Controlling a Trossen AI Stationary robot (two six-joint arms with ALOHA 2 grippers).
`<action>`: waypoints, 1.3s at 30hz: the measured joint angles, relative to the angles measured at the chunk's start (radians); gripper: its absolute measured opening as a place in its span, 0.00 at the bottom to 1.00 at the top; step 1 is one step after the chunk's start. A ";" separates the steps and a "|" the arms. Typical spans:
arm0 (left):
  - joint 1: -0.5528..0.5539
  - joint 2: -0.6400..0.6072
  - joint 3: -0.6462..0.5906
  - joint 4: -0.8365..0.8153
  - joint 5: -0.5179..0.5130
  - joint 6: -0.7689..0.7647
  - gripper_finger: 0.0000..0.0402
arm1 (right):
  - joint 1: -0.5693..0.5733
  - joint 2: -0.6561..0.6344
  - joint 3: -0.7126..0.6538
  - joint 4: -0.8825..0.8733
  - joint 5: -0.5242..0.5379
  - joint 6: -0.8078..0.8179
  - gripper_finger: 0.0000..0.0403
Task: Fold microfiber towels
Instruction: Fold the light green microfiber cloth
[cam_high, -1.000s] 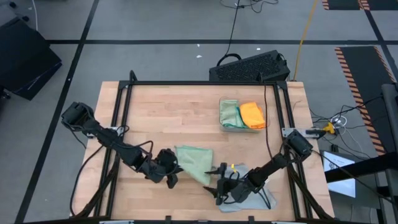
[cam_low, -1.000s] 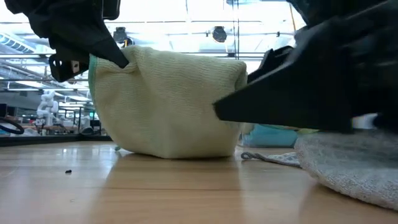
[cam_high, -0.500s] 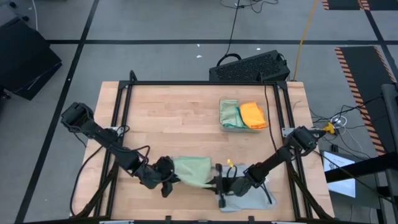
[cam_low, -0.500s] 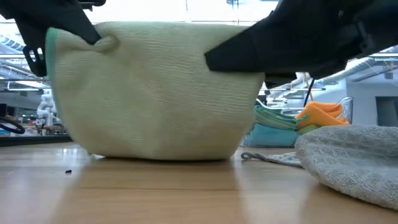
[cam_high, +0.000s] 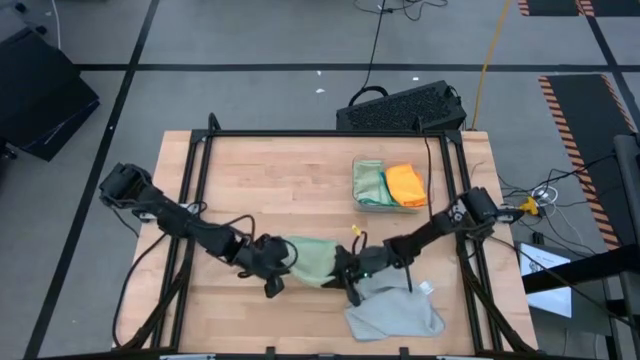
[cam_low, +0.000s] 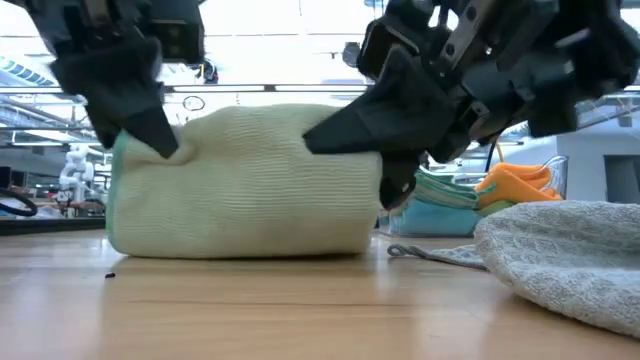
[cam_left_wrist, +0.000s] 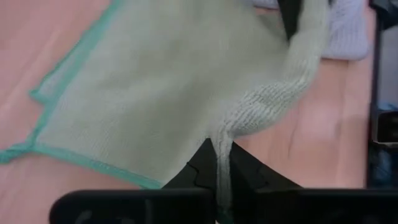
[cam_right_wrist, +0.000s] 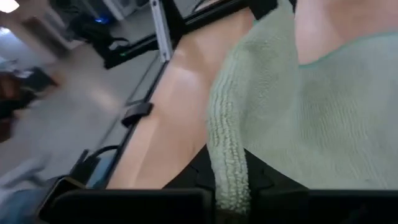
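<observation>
- towel of pale sage green (cam_high: 312, 261) is held up off the wooden table (cam_high: 270, 190) near its front edge, stretched between the two grippers and sagging so that its lower fold rests on the wood in the low view.
- left gripper (cam_high: 277, 262) is clamped on one end of that towel; in the left wrist view the cloth's teal-edged fabric is pinched between the dark fingers (cam_left_wrist: 199, 177).
- right gripper (cam_high: 345, 272) is clamped on the opposite end; in the right wrist view a rolled edge of the cloth is pressed between its fingers (cam_right_wrist: 193, 177).
- light grey towel (cam_high: 395, 312) is seen lying crumpled on the table just beside the right gripper, toward the front edge.
- clear tray (cam_high: 357, 195) is placed well apart, toward the back right of the table, with a green towel (cam_high: 370, 183) and an orange towel (cam_high: 406, 185) lying in it side by side.
- a blue cloth (cam_low: 440, 218) is seen under those two in the low view.
</observation>
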 joint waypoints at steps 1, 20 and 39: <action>0.009 0.000 0.000 0.011 0.038 0.006 0.03 | -0.013 0.000 -0.013 0.016 -0.038 0.015 0.04; -0.085 0.000 0.000 0.112 0.110 -0.065 0.06 | 0.021 -0.078 -0.028 -0.036 -0.099 0.101 0.02; -0.173 0.000 0.000 0.413 0.217 0.080 0.03 | -0.034 -0.079 -0.026 -0.034 -0.458 0.198 0.02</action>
